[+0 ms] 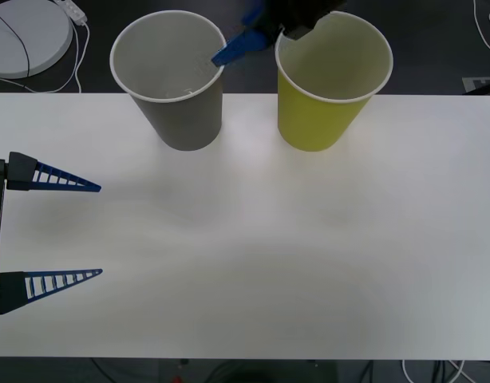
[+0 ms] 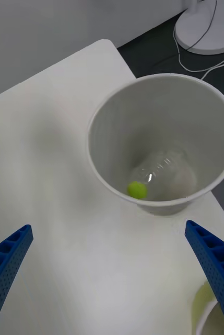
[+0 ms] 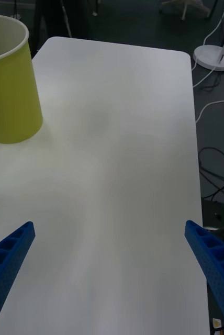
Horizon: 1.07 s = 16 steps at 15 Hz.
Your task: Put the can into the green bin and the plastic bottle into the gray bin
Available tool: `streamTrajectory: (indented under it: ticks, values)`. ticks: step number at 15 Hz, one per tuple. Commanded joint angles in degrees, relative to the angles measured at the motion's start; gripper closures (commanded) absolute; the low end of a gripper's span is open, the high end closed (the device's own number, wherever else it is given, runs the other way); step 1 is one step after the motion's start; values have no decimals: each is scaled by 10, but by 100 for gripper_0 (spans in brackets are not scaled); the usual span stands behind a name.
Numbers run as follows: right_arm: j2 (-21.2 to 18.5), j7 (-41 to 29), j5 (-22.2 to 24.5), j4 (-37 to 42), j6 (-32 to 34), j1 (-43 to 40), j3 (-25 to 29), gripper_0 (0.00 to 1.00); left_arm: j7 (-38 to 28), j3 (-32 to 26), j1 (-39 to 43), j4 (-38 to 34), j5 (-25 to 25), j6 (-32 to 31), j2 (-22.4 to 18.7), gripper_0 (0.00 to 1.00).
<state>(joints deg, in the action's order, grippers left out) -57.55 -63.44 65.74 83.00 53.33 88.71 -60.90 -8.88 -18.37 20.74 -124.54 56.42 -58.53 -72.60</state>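
Nearest to the robot, the left gripper is hovering over the left edge of the white table, well apart from both bins. Its two blue ribbed fingers are spreading wide open, and nothing is lying between them. In the left wrist view the same gripper is pointing across the bare tabletop, with the green bin standing upright on it farther off.

Farther away, at the back edge of the table, the gray bin and the green bin are standing upright side by side, near each other but not touching; the gray one is on the robot's left. The right gripper is hanging above and behind them, over the gap between the two rims, with one blue finger reaching over the rim of the gray bin. In the right wrist view this gripper is looking down into the gray bin; its fingers are standing far apart and holding nothing.

The plastic bottle is lying on its side at the bottom of the gray bin, its lime-green cap near the wall.

Behind the table, a round white base with cables is resting on the dark floor.
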Motion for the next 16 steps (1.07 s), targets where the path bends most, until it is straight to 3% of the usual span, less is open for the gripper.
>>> streamTrajectory:
  ticks: [1, 13, 16]
  values:
    - [-24, 8, 7, 38, -1, -34, 27, 0, 0, 0, 0, 0, 0, 0, 0, 0]
    - [-103, 69, 36, 206, -30, -231, 163, 0, 0, 0, 0, 0, 0, 0, 0, 0]
    - [-109, 122, 43, 239, -32, -306, 214, 0, 0, 0, 0, 0, 0, 0, 0, 0]
